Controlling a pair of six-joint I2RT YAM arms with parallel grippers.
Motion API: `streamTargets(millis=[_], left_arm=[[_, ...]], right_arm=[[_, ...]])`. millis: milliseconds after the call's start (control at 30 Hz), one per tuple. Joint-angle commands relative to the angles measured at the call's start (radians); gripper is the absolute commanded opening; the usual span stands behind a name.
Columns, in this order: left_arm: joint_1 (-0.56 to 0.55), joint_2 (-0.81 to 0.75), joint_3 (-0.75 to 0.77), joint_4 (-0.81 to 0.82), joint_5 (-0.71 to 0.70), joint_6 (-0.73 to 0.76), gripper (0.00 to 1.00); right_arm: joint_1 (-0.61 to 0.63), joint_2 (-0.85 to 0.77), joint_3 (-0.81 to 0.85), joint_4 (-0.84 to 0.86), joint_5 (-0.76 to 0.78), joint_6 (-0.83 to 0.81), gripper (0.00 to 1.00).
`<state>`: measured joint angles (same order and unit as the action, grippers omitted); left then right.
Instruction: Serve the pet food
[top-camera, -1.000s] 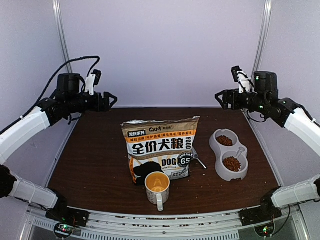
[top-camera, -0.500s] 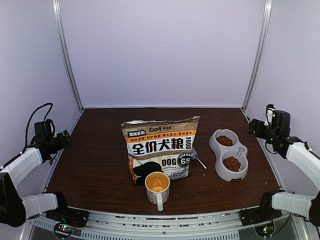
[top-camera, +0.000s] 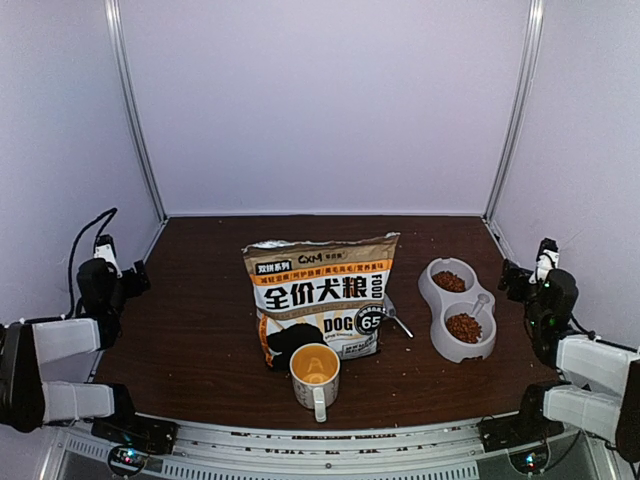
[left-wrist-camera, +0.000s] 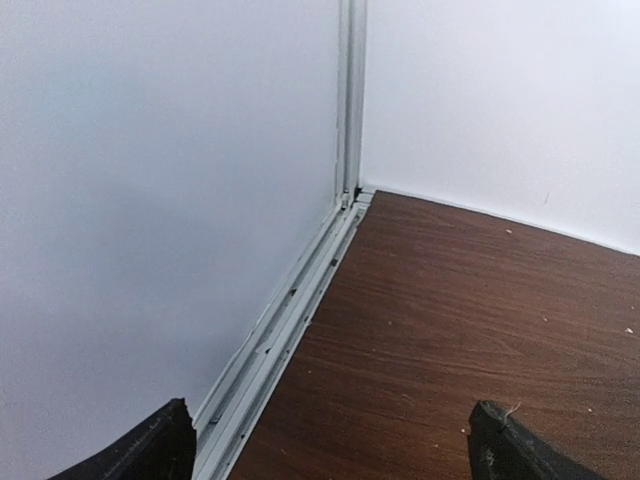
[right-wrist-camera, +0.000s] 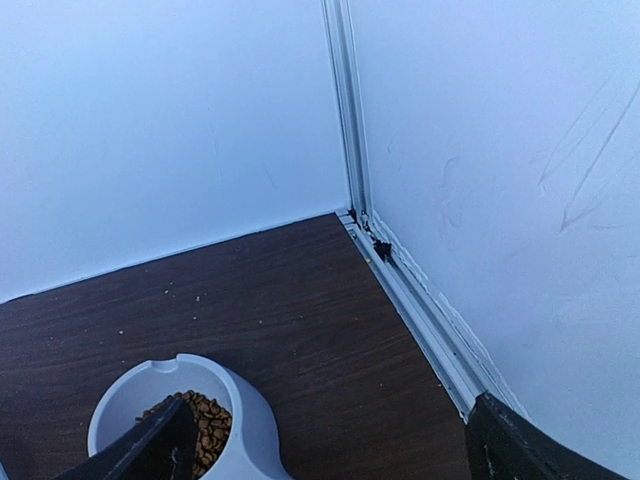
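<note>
- Pet food (top-camera: 463, 327): small reddish-brown pellets lying in both wells of the grey double bowl (top-camera: 452, 352), right of centre frame.
- Left gripper (left-wrist-camera: 330, 448) and right gripper (right-wrist-camera: 330, 445): jaws spread wide, holding nothing.

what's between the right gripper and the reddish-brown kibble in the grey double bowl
Nothing visible. The right gripper hangs open beside the grey plastic double bowl; only a strip of dark brown table separates it from the reddish-brown kibble pellets.
</note>
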<state>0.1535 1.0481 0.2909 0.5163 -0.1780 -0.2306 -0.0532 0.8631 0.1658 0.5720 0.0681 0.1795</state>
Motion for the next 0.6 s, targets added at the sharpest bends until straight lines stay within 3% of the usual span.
streamTargets(millis=[0,200,567], left_arm=[[-0.062,0.114,-0.048,0.362,-0.022,0.139,0.98],[-0.102,0.226,0.02,0.394,-0.112,0.179,0.98],[-0.107,0.272,0.05,0.371,-0.175,0.163,0.98]], right_arm=[[-0.005,0.115,0.024,0.219,-0.016,-0.035,0.95],[-0.002,0.23,0.06,0.27,-0.042,-0.06,0.95],[-0.002,0.236,0.061,0.261,-0.041,-0.077,0.95]])
